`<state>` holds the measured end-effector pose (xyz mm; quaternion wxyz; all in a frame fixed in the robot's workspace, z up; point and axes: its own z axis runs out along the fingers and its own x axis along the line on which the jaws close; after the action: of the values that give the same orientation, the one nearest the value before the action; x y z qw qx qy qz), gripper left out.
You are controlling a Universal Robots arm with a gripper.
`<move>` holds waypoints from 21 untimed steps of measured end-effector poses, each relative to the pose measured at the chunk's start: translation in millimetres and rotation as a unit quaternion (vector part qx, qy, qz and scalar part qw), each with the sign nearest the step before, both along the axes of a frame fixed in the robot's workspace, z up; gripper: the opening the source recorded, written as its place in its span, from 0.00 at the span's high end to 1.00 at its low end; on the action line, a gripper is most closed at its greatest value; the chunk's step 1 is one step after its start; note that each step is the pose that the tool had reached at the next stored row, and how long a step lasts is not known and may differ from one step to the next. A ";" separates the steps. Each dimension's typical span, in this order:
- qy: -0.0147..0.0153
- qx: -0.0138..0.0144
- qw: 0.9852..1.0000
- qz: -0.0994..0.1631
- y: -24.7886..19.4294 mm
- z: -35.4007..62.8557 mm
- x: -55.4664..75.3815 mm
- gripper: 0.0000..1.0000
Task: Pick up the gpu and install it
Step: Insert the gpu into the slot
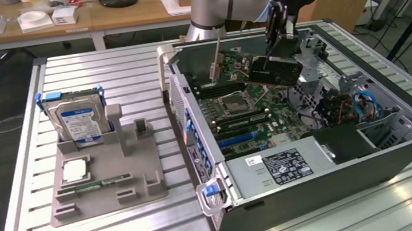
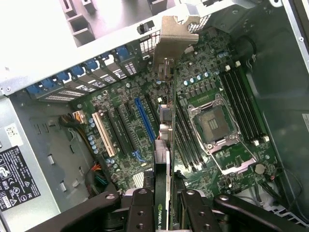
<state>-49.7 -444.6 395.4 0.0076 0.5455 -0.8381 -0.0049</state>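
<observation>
My gripper (image 1: 281, 47) is shut on the gpu (image 1: 274, 69), a black card with a silver end bracket, and holds it in the air inside the open computer case (image 1: 191, 123), above the green motherboard (image 1: 248, 108). In the wrist view the gpu (image 2: 163, 159) runs edge-on away from my gripper (image 2: 164, 215), one dark finger (image 2: 140, 210) on each side of it. Its silver bracket (image 2: 171, 38) reaches toward the case's rear slot openings. The card hangs over the board between the blue expansion slot (image 2: 145, 118) and the empty processor socket (image 2: 215, 121), apart from both.
To the exterior view's left of the case, a grey holder (image 1: 105, 178) carries a silver hard drive (image 1: 78, 122), a processor chip (image 1: 74, 171) and a green memory stick (image 1: 94, 186). A power supply (image 1: 280, 168) and cables (image 1: 362, 105) fill the case's near end.
</observation>
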 end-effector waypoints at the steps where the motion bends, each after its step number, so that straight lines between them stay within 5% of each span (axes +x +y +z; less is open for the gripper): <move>1: 0.000 0.000 1.000 0.000 0.0 0.0 0.0 0.74; 21: 0.000 0.000 1.000 0.030 0.0 -0.4 0.0 0.74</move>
<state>-49.7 -444.6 395.1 0.0077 0.5701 -0.8215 -0.0046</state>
